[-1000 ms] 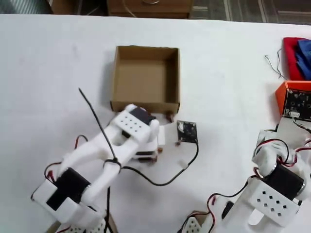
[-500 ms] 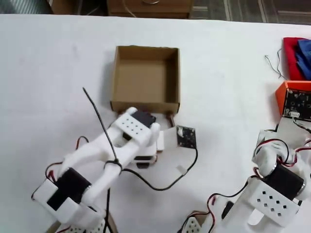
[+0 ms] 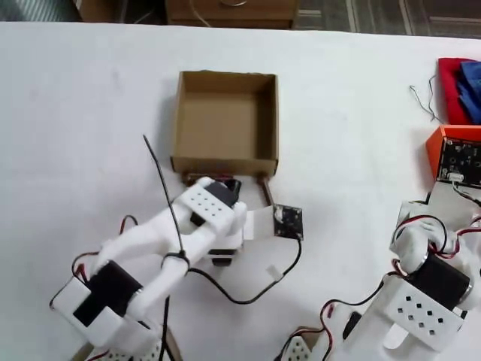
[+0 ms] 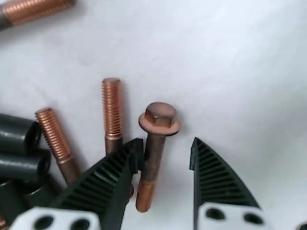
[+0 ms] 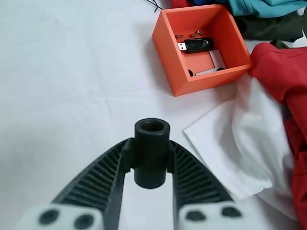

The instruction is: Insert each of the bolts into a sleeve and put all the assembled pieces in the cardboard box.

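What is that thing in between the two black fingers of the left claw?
A copper bolt lies on the white table between the fingers of the open left claw. The left wrist view shows it.

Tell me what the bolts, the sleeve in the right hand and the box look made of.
Bolts: metal, likely copper-plated steel; reddish sheen, cut threads.
Sleeve: matte black, plastic or blackened metal; cannot tell which.
Box: plain brown cardboard, dull, with folded walls.

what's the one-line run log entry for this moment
left claw: open, straddling bolt on table | right claw: shut on sleeve | cardboard box: no pieces seen inside
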`<move>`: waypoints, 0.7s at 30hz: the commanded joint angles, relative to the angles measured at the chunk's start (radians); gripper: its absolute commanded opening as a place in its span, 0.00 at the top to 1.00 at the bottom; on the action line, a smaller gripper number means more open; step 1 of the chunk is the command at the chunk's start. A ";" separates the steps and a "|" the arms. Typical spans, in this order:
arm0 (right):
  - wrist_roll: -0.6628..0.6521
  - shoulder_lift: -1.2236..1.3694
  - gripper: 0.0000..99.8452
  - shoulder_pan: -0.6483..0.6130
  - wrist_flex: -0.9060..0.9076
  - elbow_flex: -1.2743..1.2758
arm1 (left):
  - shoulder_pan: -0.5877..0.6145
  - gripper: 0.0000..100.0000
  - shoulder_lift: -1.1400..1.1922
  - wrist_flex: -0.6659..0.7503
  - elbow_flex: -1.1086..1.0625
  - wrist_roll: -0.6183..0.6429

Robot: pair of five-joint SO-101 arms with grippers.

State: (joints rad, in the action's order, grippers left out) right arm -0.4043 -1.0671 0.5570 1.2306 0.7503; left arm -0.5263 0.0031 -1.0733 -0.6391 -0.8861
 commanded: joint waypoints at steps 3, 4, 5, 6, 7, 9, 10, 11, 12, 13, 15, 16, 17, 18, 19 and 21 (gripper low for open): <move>0.002 -0.024 0.98 0.007 -0.018 -0.040 | -0.014 0.82 -0.003 0.012 0.007 -0.006; 0.002 -0.024 0.98 0.007 -0.018 -0.040 | -0.014 0.82 -0.003 0.021 0.013 -0.003; 0.002 -0.024 0.98 0.007 -0.018 -0.040 | -0.014 0.82 -0.003 0.032 0.013 0.000; 0.002 -0.024 0.98 0.007 -0.018 -0.040 | -0.014 0.82 -0.003 0.040 0.015 0.000; 0.002 -0.024 0.98 0.007 -0.018 -0.040 | -0.014 0.82 -0.003 0.046 0.015 0.000; 0.002 -0.024 0.98 0.007 -0.018 -0.040 | -0.014 0.82 -0.003 0.048 0.019 0.000; 0.002 -0.024 0.98 0.007 -0.018 -0.040 | -0.014 0.82 -0.003 0.048 0.021 0.000; 0.002 -0.024 0.98 0.007 -0.018 -0.040 | -0.014 0.82 -0.003 0.051 0.022 0.000; 0.002 -0.024 0.98 0.007 -0.018 -0.040 | -0.014 0.82 -0.003 0.057 0.021 0.000; 0.002 -0.024 0.98 0.007 -0.018 -0.040 | -0.014 0.82 -0.003 0.061 0.016 0.002; 0.002 -0.024 0.98 0.007 -0.012 -0.041 | -0.014 0.82 -0.003 0.060 0.015 0.002; 0.002 -0.024 0.98 0.007 -0.002 -0.043 | -0.014 0.82 -0.003 0.060 0.015 0.002; 0.002 -0.024 0.98 0.007 0.004 -0.044 | -0.014 0.82 -0.003 0.060 0.015 0.002; 0.002 -0.024 0.98 0.007 0.005 -0.044 | -0.014 0.82 -0.003 0.060 0.015 0.002; 0.002 -0.024 0.98 0.007 0.007 -0.044 | -0.015 0.82 -0.003 0.060 0.015 0.002; 0.002 -0.024 0.98 0.007 0.008 -0.044 | -0.025 0.82 -0.003 0.058 0.013 0.002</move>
State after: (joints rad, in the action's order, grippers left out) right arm -0.4043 -1.0671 0.5570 1.2336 0.7503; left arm -0.5294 0.0031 -1.0211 -0.6391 -0.8861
